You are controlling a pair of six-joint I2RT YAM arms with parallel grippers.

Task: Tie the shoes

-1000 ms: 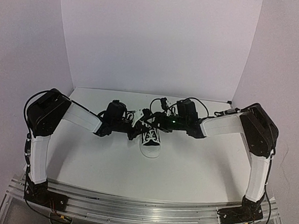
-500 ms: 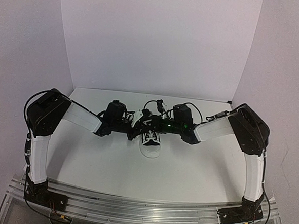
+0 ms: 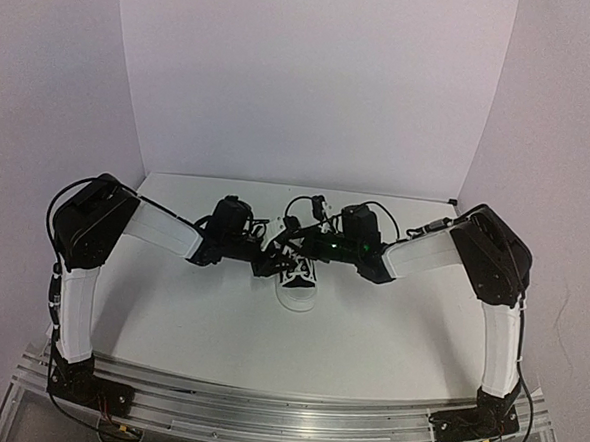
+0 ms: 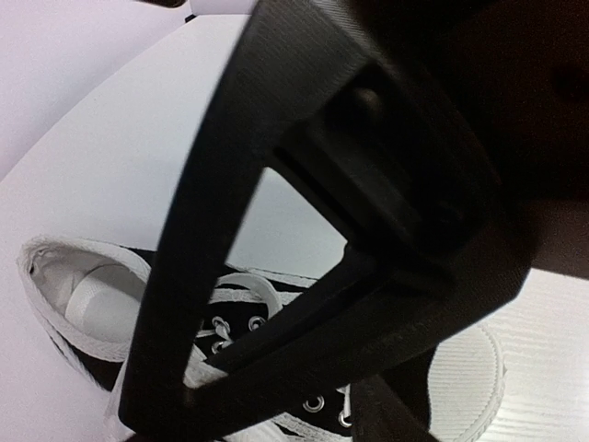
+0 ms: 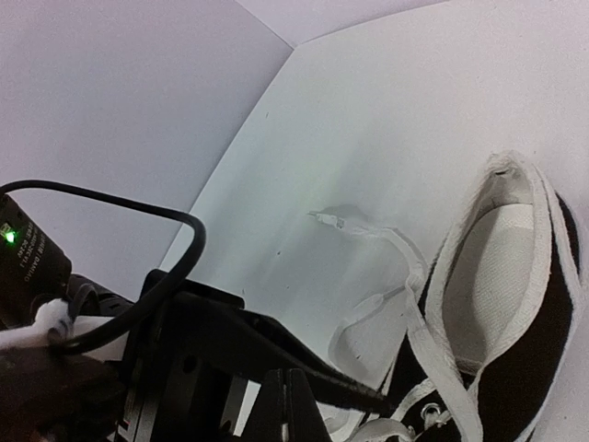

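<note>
The shoe [image 3: 297, 283], a small black sneaker with a white toe cap, lies mid-table with its toe toward the arms. Both grippers meet over its laced top, the left gripper [image 3: 275, 256] from the left and the right gripper [image 3: 305, 246] from the right. In the left wrist view, black finger frames fill the foreground over the shoe [image 4: 92, 308], and its own jaws cannot be made out. In the right wrist view, the right gripper [image 5: 287, 414] has its fingers pressed together beside the shoe [image 5: 502, 276]. A white lace [image 5: 373, 232] trails onto the table. Whether a lace is pinched is hidden.
The white table [image 3: 399, 318] is walled by white panels behind and at both sides. A black cable [image 5: 175, 276] loops near the right wrist. A dark finger [image 5: 304, 368] of the other gripper crosses just in front of the right jaws.
The right arm has swung left, closer over the shoe, and its jaws have closed. The left wrist has barely moved.
</note>
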